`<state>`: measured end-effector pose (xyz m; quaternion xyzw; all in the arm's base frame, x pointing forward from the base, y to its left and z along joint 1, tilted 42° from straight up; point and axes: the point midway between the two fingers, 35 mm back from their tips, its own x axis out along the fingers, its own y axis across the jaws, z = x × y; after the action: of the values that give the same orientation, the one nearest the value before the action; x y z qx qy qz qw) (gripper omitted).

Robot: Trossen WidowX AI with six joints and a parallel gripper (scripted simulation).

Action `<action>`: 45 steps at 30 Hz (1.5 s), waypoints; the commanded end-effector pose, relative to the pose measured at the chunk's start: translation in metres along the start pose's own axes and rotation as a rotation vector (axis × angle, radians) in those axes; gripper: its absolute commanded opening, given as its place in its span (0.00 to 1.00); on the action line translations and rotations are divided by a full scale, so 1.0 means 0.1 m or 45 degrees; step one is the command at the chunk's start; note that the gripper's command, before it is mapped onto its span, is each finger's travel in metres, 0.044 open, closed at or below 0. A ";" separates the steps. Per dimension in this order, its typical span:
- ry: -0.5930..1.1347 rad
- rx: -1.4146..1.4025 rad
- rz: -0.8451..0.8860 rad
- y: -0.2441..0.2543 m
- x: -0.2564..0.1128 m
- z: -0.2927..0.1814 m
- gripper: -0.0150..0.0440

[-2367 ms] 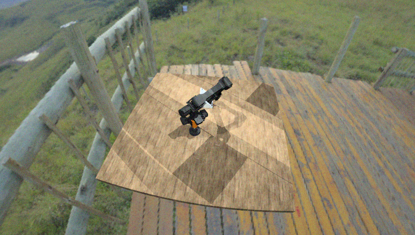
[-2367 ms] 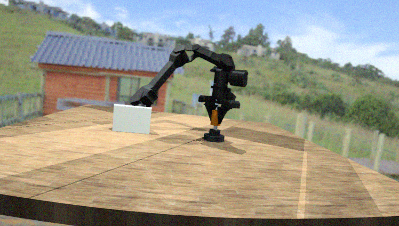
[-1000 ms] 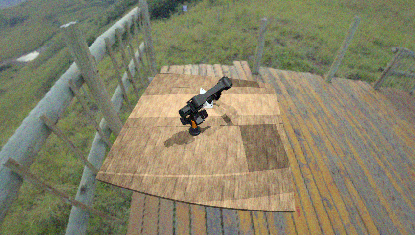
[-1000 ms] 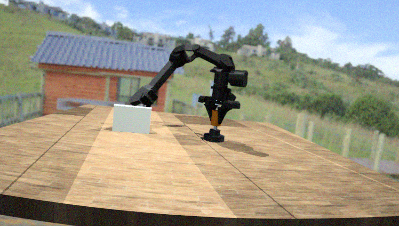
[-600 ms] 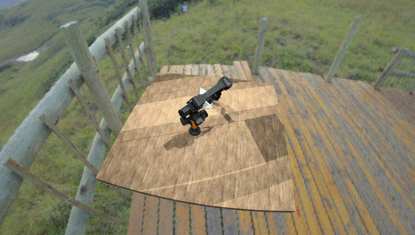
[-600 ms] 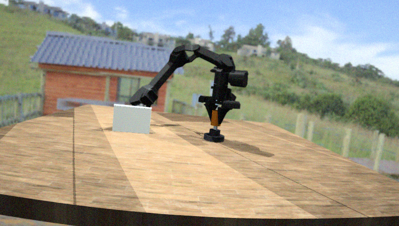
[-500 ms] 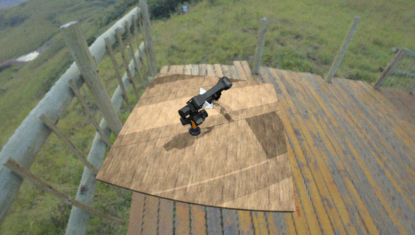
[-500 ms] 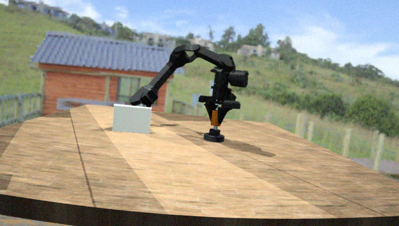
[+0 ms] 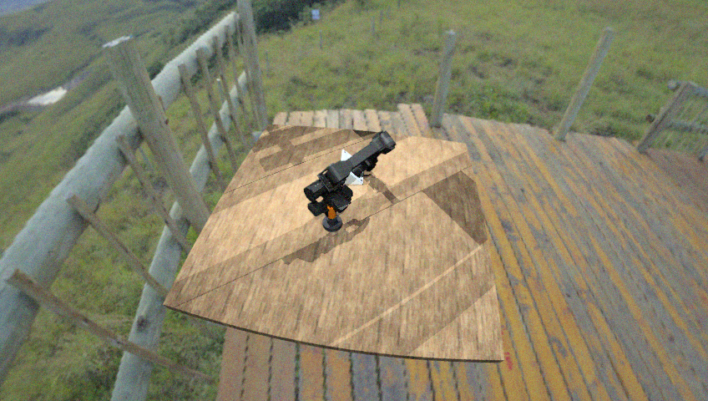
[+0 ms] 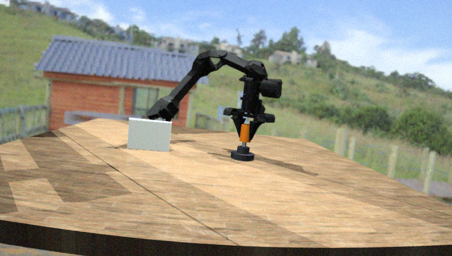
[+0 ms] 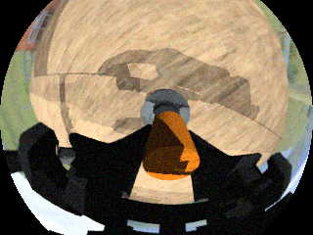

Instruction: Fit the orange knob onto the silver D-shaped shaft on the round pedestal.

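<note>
The orange knob [image 9: 331,213] [image 10: 244,133] [image 11: 167,142] is upright between the fingers of my gripper [image 10: 245,134], which is shut on it and points down. The dark round pedestal [image 9: 332,225] [image 10: 242,155] [image 11: 148,112] stands on the table, directly under the knob. A short piece of the silver shaft [image 10: 243,144] shows between the knob's lower end and the pedestal's collar. The knob is over the shaft and above the collar, not touching it. Whether the shaft's tip is inside the hole cannot be seen. The hole and both flat sides are hidden.
A white upright panel [image 9: 356,178] [image 10: 149,134] stands on the wooden table [image 9: 397,297] [image 10: 222,206] near the arm's base. The arm [image 9: 355,161] [image 10: 187,84] arches from there to the pedestal. Shadows cross the table top.
</note>
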<state>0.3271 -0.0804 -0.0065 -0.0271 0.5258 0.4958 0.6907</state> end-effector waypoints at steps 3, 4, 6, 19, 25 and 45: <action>-0.003 -0.012 -0.006 0.00 0.01 -0.01 0.25; -0.003 -0.012 -0.006 0.00 0.01 -0.01 0.25; -0.003 -0.012 -0.006 0.01 0.01 -0.01 0.25; -0.003 -0.012 -0.006 0.02 -0.01 -0.01 0.25; -0.003 -0.012 -0.006 0.00 -0.01 0.00 0.25; -0.003 -0.012 -0.006 0.01 0.02 0.00 0.25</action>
<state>0.3262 -0.0785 -0.0088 -0.0331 0.5231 0.4967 0.6918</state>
